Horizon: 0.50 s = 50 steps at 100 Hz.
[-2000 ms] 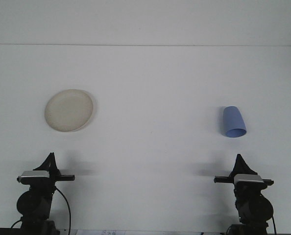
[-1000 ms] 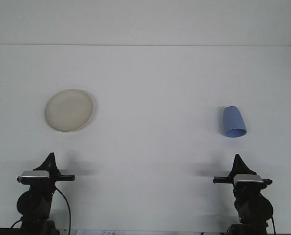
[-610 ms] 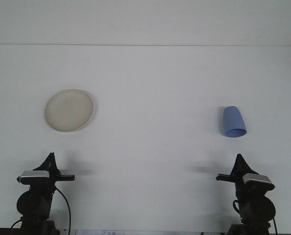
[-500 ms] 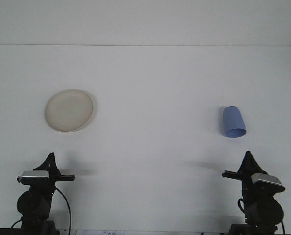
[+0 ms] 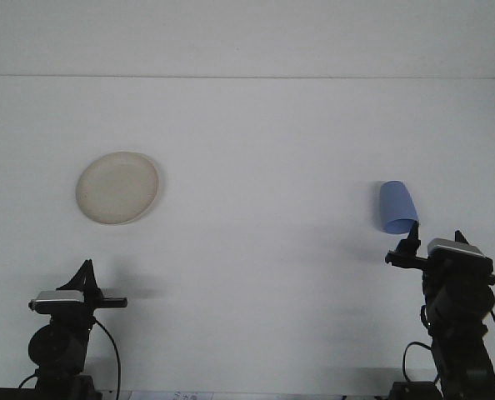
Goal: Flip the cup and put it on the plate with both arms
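A light blue cup (image 5: 397,207) lies on its side on the white table at the right, its open mouth facing the near edge. A cream round plate (image 5: 117,187) lies flat at the left, with nothing on it. My right gripper (image 5: 412,240) is raised and sits just below the cup's mouth, close to it but not around it. My left gripper (image 5: 86,275) rests low near the front left, well below the plate.
The white table (image 5: 256,167) stretches back to a pale wall. A black cable hangs from the left arm (image 5: 60,342) near the front edge. The right arm (image 5: 457,325) stands at the front right corner.
My right arm has risen and moved forward and rightward, bringing its gripper up to just below the cup. The left arm, cup and plate have not moved.
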Available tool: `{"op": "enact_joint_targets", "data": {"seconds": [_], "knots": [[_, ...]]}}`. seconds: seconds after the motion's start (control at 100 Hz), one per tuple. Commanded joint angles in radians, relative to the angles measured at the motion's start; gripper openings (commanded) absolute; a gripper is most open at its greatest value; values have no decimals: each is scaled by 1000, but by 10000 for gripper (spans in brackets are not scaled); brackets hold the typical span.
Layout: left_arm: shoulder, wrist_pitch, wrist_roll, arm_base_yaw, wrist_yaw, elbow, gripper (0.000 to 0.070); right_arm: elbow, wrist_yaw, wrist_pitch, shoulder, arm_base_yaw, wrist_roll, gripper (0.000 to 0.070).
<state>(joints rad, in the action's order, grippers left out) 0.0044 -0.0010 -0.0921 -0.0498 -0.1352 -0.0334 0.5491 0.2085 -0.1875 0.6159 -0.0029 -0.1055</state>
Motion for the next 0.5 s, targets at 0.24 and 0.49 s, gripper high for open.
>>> {"op": "enact_joint_targets", "data": {"seconds": [0.24, 0.49], "knots": [[-2, 10, -12, 0, -3, 19, 15, 0, -13, 32, 301, -84, 79, 534], [-2, 10, -11, 0, -3, 19, 15, 0, -138, 146, 494, -179, 133, 534]]}}
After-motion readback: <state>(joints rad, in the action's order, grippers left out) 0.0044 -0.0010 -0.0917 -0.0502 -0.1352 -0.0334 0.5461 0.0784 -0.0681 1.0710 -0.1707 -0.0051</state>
